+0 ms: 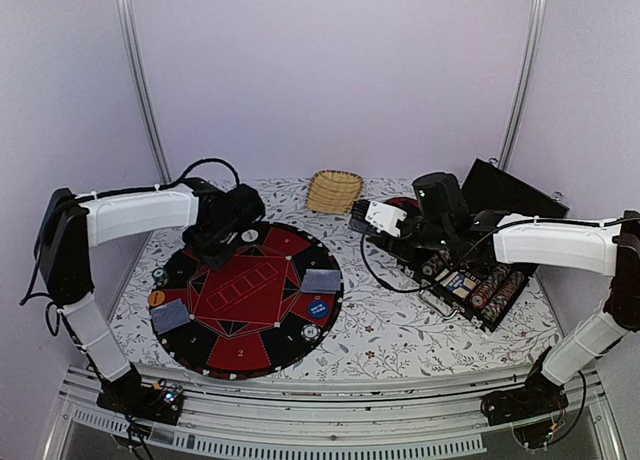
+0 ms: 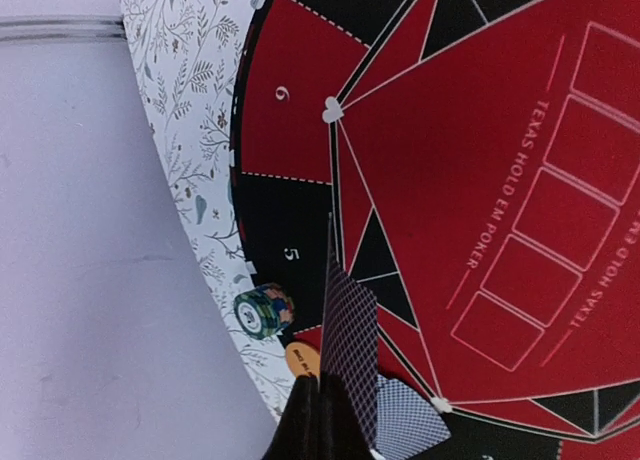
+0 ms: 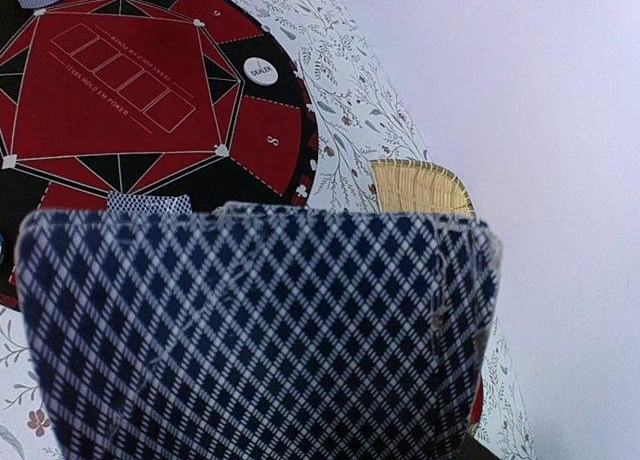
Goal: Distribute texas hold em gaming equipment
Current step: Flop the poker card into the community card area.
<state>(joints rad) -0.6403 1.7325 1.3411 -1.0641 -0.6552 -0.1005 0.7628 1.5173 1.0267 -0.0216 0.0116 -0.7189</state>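
The round mat reads "TEXAS HOLD EM POKER", with seats 5, 6 and 8 numbered; a white button says "DEALER"; the left gripper is clamped on one card above the mat's edge by seat 5; the right gripper grasps the deck beyond the mat's right edge.

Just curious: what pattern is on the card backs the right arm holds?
The cards show a navy-white diamond lattice, clearest in the right wrist view.

Left gripper tight on card
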